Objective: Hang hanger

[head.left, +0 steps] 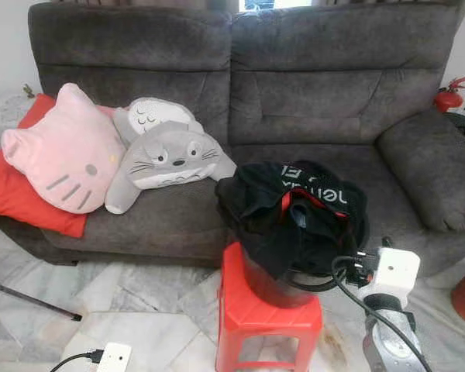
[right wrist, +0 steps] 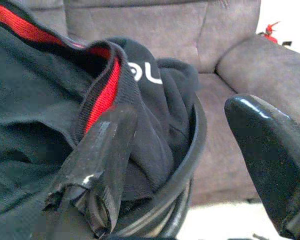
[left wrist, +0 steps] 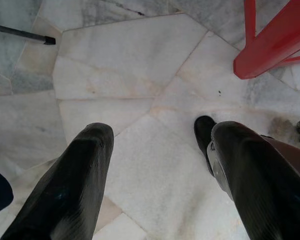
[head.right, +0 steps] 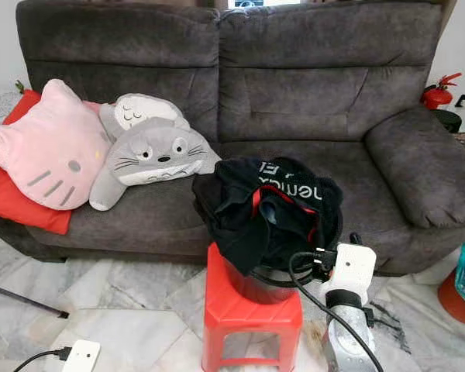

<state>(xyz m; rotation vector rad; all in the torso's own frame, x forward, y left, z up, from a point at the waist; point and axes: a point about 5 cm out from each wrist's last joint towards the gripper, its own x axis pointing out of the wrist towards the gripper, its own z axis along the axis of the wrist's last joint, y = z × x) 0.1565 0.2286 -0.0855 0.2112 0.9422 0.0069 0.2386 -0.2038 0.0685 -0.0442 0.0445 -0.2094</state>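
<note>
- In front of the grey sofa (head.left: 294, 101), a red stool (head.left: 256, 310) is carrying a dark bucket (right wrist: 192, 150) heaped with black clothing with red trim (head.left: 294, 213).
- The right gripper (right wrist: 190, 165) is reaching at the bucket's near rim, its fingers standing wide apart: one finger (right wrist: 97, 165) is lying against the cloth inside the rim, the other (right wrist: 270, 150) is hanging outside, and nothing is being held.
- No hanger is standing out clearly; it may be lying buried in the heap, and I cannot tell.
- The left gripper (left wrist: 155, 170) is hanging idle over the marble floor (left wrist: 125, 65), its jaws spread and holding nothing.
- To do this step well, I judge the right gripper should be seeking something rigid, not pinching loose fabric, since cloth alone would slide and drag the whole pile.
- Lifting should probably go slowly and straight up, as the bucket is sitting on a narrow stool and a snagged sleeve could tip it.
- The cable (head.left: 349, 287) running along the right arm is lying close to the bucket rim and may catch.
</note>
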